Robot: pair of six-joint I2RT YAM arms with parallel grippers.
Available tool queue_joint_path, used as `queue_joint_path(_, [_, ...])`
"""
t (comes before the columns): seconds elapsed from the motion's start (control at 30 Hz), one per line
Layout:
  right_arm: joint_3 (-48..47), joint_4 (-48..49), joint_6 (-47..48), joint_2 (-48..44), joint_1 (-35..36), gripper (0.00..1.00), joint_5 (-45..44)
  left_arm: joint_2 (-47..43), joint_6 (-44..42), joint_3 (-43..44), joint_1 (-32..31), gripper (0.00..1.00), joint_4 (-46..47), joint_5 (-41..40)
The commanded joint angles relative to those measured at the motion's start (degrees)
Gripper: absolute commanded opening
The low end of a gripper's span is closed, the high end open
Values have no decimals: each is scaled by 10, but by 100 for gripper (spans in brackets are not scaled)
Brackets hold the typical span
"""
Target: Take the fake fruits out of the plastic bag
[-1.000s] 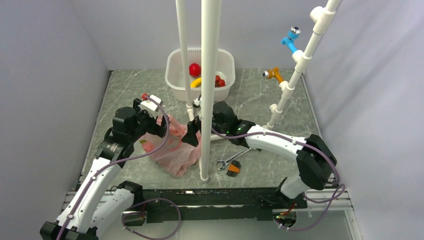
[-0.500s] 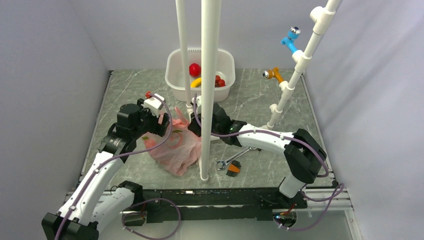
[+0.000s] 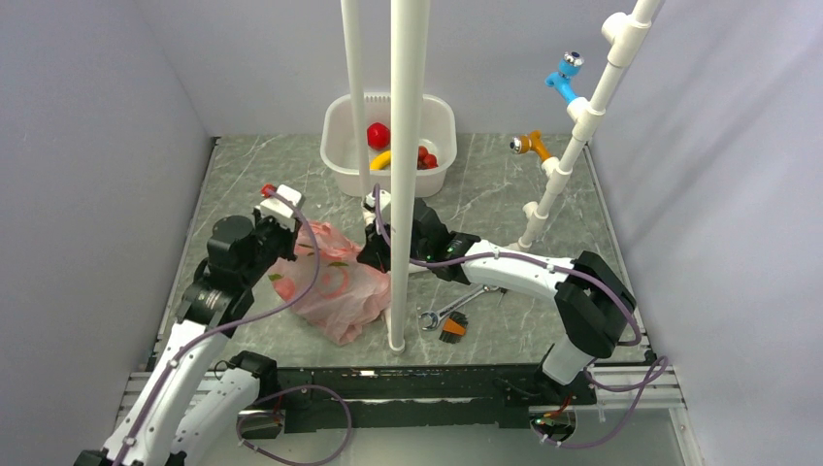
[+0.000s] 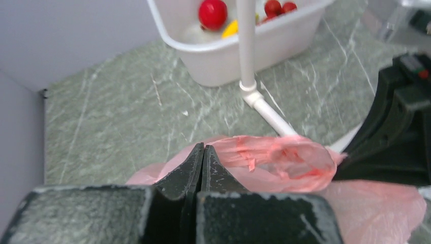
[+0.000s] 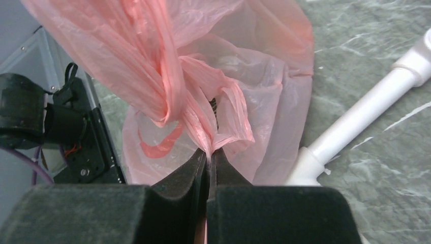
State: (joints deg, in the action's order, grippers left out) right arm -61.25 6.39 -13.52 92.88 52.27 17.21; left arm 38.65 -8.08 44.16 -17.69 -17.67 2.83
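Left gripper — jaws are pressing together, pinching a fold of the plastic bag, whose crumpled pink mouth is lying just right of the tips. Right gripper is likewise clamping gathered bag film, the bag spreading out directly ahead of it. Fake fruits — red pieces and a yellow one — are sitting in the white tub, well ahead of the left gripper and apart from the bag.

bag contents – only faint shapes through crinkled pink film, can't identify, right gripper partly behind thick white pole in top view, banana half hidden by same pole, tub cut off – left wrist view's top edge
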Motion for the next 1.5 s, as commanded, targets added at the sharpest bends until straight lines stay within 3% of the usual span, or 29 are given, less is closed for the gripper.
queue_joint_path(0.0, [-4,-14,20,-18,8,0,46,-39,39,-23,0,0,97,-62])
queue_joint_path(0.13, [7,-22,29,-26,10,0,63,-17,76,-2,0,0,97,-85])
queue_joint_path(0.37, [34,-30,4,-42,10,0,1,19,77,55,1,0,84,-111])
queue_joint_path(0.53, [75,-11,-51,-65,9,0,-50,9,97,54,1,0,111,-230])
queue_joint_path(0.67, [103,11,-67,-102,10,0,-79,-39,100,-20,4,0,147,-357])
queue_joint_path(0.83, [106,58,-82,-116,3,4,-97,-103,130,-38,12,0,123,-481])
queue_joint_path(0.87, [95,68,-87,-109,0,10,-89,-114,130,-44,12,0,127,-497])
queue_joint_path(0.93, [60,79,-95,-85,-6,11,-64,-129,130,-49,13,0,128,-512])
queue_joint_path(1.13, [-102,63,-110,11,-26,1,16,-146,137,-41,12,0,103,-550])
queue_joint_path(1.47, [-308,-1,-72,95,-29,1,28,-193,137,-52,12,0,108,-615])
